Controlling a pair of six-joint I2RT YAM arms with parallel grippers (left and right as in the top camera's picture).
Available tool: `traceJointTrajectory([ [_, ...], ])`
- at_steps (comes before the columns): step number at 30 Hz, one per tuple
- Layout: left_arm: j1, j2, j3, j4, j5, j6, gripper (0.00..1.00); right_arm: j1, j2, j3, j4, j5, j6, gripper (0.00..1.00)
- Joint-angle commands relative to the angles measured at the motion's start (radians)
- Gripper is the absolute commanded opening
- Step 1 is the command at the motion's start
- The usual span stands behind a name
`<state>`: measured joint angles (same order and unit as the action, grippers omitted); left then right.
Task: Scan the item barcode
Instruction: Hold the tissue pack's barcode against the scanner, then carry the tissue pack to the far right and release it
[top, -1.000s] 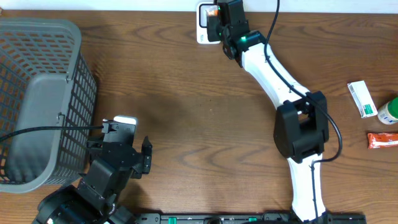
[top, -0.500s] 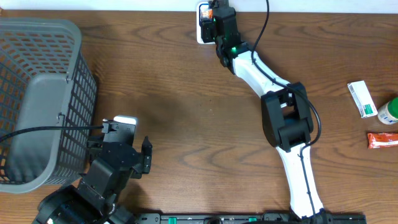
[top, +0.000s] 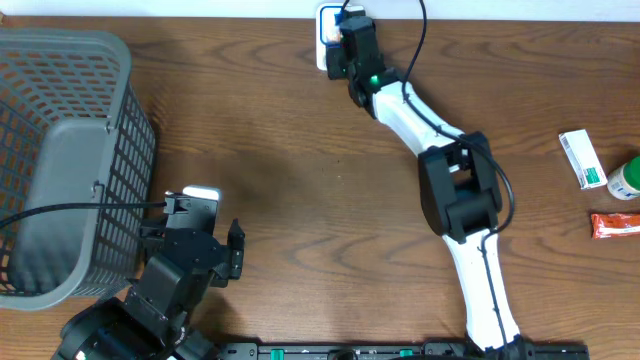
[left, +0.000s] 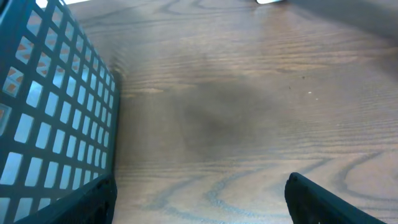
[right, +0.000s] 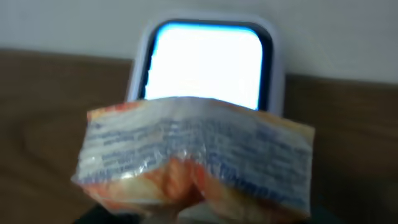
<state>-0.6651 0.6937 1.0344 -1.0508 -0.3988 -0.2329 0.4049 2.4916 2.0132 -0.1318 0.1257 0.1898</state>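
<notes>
In the right wrist view a crinkled orange and white snack packet (right: 193, 162) fills the lower half of the frame, blurred, with blue print on its clear top edge. My right gripper (right: 199, 214) is shut on its lower part. Just behind the packet stands the white scanner (right: 205, 62), its window glowing bright. Overhead, the right gripper (top: 348, 30) hangs over the scanner (top: 322, 48) at the table's far edge and hides the packet. My left gripper (top: 205, 225) rests near the front left, open, its dark fingers wide apart over bare wood (left: 199, 199).
A grey mesh basket (top: 60, 150) stands at the left, its wall close beside the left gripper (left: 50, 112). At the right edge lie a green and white box (top: 582, 158), a green-capped bottle (top: 625, 180) and a red packet (top: 614, 226).
The right arm has come lower over the scanner with the packet; its elbow shifted left. The left arm has not moved.
</notes>
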Motion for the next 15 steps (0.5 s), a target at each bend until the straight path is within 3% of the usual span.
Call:
traceJointTrajectory([
  [1, -0.003, -0.001, -0.002, -0.004, -0.013, -0.005, 0.85, -0.006, -0.157, 0.007, -0.16, 0.089, -0.035, 0.48],
  [6, -0.003, -0.001, -0.002, -0.004, -0.013, -0.005, 0.85, -0.038, -0.343, 0.007, -0.518, 0.209, -0.036, 0.57],
  [15, -0.003, -0.001, -0.002, -0.004, -0.013, -0.005, 0.85, -0.27, -0.426, -0.022, -0.991, 0.283, -0.034, 0.53],
])
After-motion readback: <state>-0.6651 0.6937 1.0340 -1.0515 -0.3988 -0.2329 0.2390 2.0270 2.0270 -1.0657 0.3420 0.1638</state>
